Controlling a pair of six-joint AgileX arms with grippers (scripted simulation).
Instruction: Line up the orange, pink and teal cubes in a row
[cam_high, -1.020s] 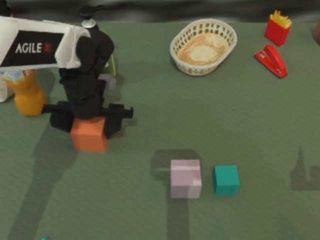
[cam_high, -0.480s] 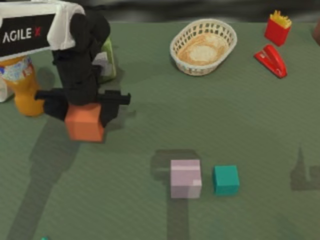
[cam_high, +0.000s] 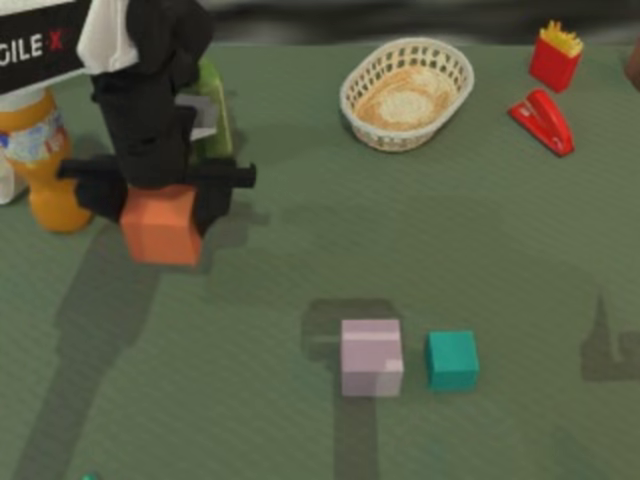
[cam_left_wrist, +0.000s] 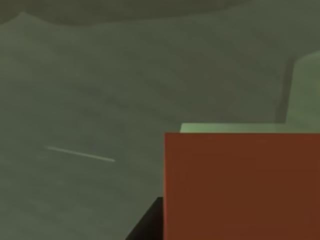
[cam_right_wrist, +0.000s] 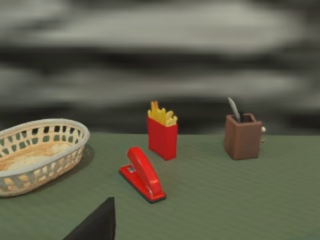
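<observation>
White lettering "GILE X" (cam_high: 38, 46) marks my left arm, whose left gripper (cam_high: 157, 195) pinches the orange cube (cam_high: 160, 225); the wicker basket (cam_high: 452, 62) at one o'clock holds nothing.

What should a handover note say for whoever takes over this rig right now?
Left claw: shut on the orange cube, held at the table's left, near the orange bottle.
Right claw: out of the top view, parked.
Pink cube and teal cube sit side by side with a small gap, pink on the left.
Done: pink and teal lined up.
Left: set orange down in line with them.
</observation>
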